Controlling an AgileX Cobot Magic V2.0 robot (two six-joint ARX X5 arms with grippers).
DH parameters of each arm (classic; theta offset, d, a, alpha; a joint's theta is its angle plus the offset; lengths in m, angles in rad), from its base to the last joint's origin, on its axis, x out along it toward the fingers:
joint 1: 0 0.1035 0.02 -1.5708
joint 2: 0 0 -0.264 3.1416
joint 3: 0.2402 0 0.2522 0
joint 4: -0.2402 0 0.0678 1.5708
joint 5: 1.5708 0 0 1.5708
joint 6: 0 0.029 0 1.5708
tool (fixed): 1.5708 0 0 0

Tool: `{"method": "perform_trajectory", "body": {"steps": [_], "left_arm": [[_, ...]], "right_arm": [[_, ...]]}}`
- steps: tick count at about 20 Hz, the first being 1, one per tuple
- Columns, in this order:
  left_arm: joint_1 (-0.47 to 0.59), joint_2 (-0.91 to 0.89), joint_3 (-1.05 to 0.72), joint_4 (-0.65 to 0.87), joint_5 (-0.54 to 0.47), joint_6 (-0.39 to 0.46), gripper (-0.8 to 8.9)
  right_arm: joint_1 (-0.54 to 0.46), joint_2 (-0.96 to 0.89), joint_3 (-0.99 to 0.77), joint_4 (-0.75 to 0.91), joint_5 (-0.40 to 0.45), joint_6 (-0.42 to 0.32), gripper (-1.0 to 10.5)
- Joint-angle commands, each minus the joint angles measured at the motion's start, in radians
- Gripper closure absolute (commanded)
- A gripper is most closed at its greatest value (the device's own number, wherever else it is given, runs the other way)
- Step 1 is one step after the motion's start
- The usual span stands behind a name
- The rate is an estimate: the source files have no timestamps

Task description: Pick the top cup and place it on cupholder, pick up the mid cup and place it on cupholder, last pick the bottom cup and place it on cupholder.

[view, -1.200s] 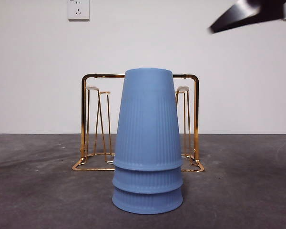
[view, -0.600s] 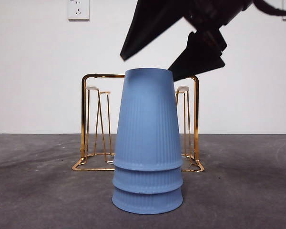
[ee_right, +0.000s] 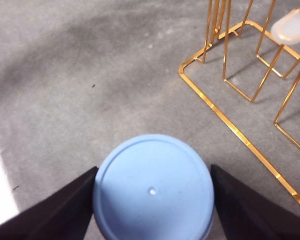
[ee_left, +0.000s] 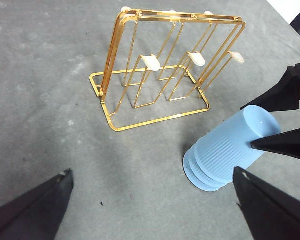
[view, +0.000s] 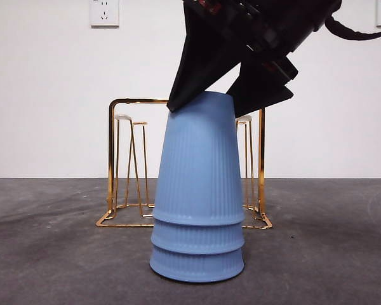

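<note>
The right pincer (view: pixel 232 105) has its jaws apart, flanking the upturned base of the top ribbed blue plastic cup (view: pixel 197 159). That cup caps a three-cup stack on the grey bench (view: pixel 51 254), in front of the gold wire cupholder (view: pixel 124 165). The left pincer (ee_left: pixel 150 200) hangs open, well apart.

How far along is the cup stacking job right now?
Nothing is done: the cupholder holds no cups, and all three remain stacked. In hand: the right gripper has its open jaws around the top cup. Left gripper waits open. All three placements remain.
</note>
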Motion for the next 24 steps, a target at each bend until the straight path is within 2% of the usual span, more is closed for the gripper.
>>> {"method": "perform_trajectory", "body": {"steps": [1,10,14,17,24], "left_arm": [[-0.002,0.002,0.018,0.012,0.002,0.003,3.10],[-0.002,0.002,0.018,0.012,0.002,0.003,3.10],[-0.002,0.002,0.018,0.012,0.002,0.003,3.10],[-0.002,0.002,0.018,0.012,0.002,0.003,3.10],[-0.002,0.002,0.018,0.011,0.002,0.003,3.10]], "right_arm": [[0.011,0.013,0.018,0.007,0.000,-0.011,6.5],[0.030,-0.003,0.041,0.017,-0.001,-0.024,8.5],[0.038,-0.003,0.108,-0.050,0.000,-0.048,8.5],[0.038,-0.003,0.187,-0.127,0.001,-0.068,9.3],[0.038,-0.029,0.337,-0.246,0.038,-0.089,9.3]]}}
